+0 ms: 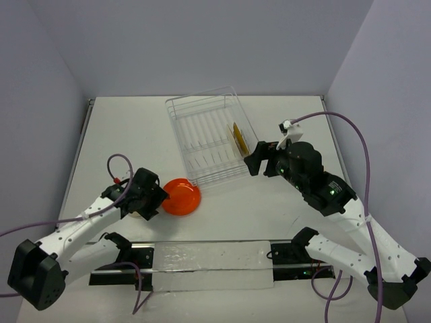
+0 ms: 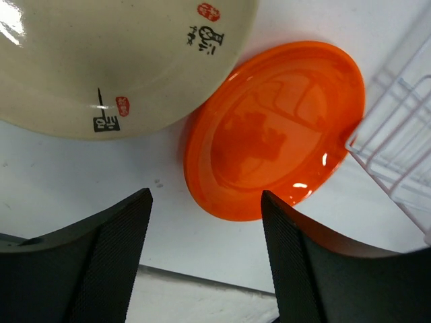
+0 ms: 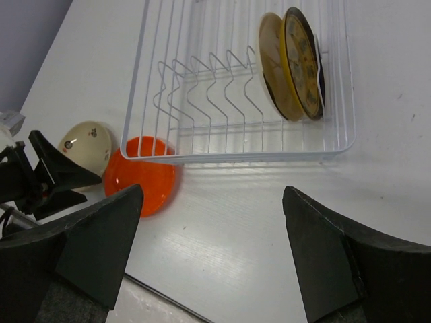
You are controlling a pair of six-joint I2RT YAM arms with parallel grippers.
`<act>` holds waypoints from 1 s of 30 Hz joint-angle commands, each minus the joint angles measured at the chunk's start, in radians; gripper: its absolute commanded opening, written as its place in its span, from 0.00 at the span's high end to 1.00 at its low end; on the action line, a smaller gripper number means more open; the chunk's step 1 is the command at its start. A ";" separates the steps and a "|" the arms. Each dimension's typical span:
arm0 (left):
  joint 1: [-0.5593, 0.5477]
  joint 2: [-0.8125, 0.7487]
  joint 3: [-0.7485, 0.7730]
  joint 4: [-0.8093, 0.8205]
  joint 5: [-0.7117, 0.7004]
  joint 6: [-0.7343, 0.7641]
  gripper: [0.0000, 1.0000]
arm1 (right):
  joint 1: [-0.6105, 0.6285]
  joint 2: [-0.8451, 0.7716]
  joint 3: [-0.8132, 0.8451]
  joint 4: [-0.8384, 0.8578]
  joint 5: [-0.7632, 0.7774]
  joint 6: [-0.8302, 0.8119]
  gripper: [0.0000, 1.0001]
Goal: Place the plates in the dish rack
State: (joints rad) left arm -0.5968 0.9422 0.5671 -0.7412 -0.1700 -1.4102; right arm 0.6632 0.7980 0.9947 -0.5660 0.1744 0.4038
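The white wire dish rack (image 1: 202, 128) stands at mid-table. The mustard-yellow plate (image 3: 303, 64) stands upright in its right end, with a cream plate (image 3: 269, 64) leaning against it. The orange-red plate (image 1: 182, 196) lies flat on the table, touching the rack's near-left corner. The second cream plate (image 2: 121, 60) lies face up just left of it, with small dark and red markings. My left gripper (image 1: 159, 199) is open and empty, low at the near-left rim of the orange plate (image 2: 276, 141). My right gripper (image 1: 253, 161) is open and empty, just off the rack's near-right corner.
A long translucent strip (image 1: 212, 257) runs along the near table edge between the arm bases. Grey walls close in the table on the left, back and right. The rack's corner wires (image 2: 404, 155) sit right beside the orange plate.
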 commanded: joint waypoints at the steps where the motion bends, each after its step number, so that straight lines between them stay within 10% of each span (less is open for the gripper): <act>1: -0.006 0.056 0.005 0.068 -0.020 0.007 0.28 | -0.002 -0.020 0.007 -0.006 0.046 0.007 0.08; 19: -0.021 0.239 -0.026 0.163 -0.077 0.021 0.65 | -0.013 -0.040 0.019 -0.052 0.099 0.012 0.07; 30: -0.065 0.347 0.082 -0.099 -0.132 -0.050 0.97 | -0.017 -0.075 0.021 -0.082 0.111 0.012 0.07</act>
State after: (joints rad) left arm -0.6405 1.2593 0.6076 -0.6686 -0.2568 -1.4249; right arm 0.6518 0.7424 0.9947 -0.6308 0.2553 0.4114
